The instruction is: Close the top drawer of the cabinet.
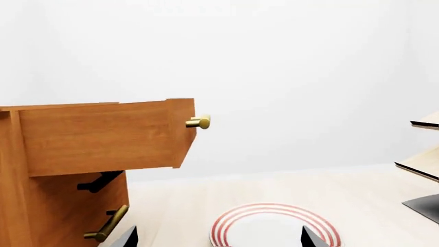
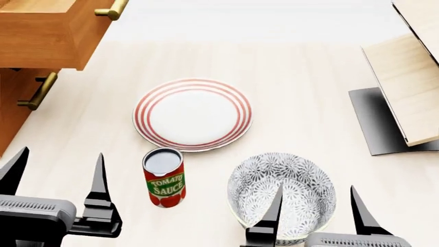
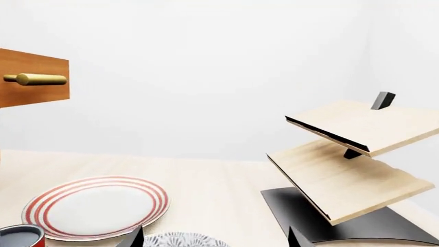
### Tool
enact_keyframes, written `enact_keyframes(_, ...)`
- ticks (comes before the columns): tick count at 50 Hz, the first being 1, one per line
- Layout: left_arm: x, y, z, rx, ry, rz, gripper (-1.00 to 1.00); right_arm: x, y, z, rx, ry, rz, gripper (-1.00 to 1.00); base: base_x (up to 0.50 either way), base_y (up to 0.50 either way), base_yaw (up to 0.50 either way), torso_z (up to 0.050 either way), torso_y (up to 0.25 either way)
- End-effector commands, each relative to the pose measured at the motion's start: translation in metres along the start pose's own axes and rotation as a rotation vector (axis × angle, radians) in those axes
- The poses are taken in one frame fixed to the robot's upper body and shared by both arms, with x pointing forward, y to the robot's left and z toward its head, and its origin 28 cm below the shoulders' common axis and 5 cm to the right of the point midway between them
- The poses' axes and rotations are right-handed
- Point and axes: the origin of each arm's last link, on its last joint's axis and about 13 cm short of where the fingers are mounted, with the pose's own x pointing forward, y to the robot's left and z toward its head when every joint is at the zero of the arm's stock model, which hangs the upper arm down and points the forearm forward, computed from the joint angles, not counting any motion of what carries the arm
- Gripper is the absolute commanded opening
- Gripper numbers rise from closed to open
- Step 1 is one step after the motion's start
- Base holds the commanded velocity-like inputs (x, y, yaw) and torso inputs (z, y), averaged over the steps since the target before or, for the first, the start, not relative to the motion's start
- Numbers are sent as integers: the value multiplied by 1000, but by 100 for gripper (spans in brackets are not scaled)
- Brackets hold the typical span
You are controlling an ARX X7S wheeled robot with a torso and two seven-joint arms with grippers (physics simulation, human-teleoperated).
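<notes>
The top drawer [image 2: 48, 33] stands pulled out at upper left of the head view, nearer the left gripper [image 2: 58, 175]; both grippers have fingers apart, empty.

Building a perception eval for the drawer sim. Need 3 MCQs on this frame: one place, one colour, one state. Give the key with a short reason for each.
1. Where does the tomato sauce can stand?
A. on the plate
B. on the table, nearer the robot than the plate
C. inside the bowl

2. What colour are the plate's rim rings?
A. red
B. blue
C. green

3. What state is the top drawer in?
A. shut flush
B. pulled out
C. removed and lying on the table

Key:
1 B: the tomato sauce can stands on the table, just clear of the plate on the robot's side and beside the bowl.
2 A: red rings circle the white centre.
3 B: the top drawer juts out from the cabinet, over the lower handle.
</notes>
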Motion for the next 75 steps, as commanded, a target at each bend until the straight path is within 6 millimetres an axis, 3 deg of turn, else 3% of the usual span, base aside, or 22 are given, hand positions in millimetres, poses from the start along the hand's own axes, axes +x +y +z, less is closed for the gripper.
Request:
enact_keyframes(1,2,-5,-1,39,4,-41,100,1,1,-1,-5,1,7,100,500,0,0,0,0)
enact_keyframes(22,1,-2,13,13,18,-205,100,0,3,-5,-21,-26,53,100,500,0,0,0,1)
enact_keyframes(41,41,0,25,-7,74,-279,100,2,3,-8,-23,-4,57,100,179,0,0,0,0)
enact_keyframes(75,64,26,30,-110,69,-53,100,1,3,-10,-19,-3,68,100,0,0,0,0,0)
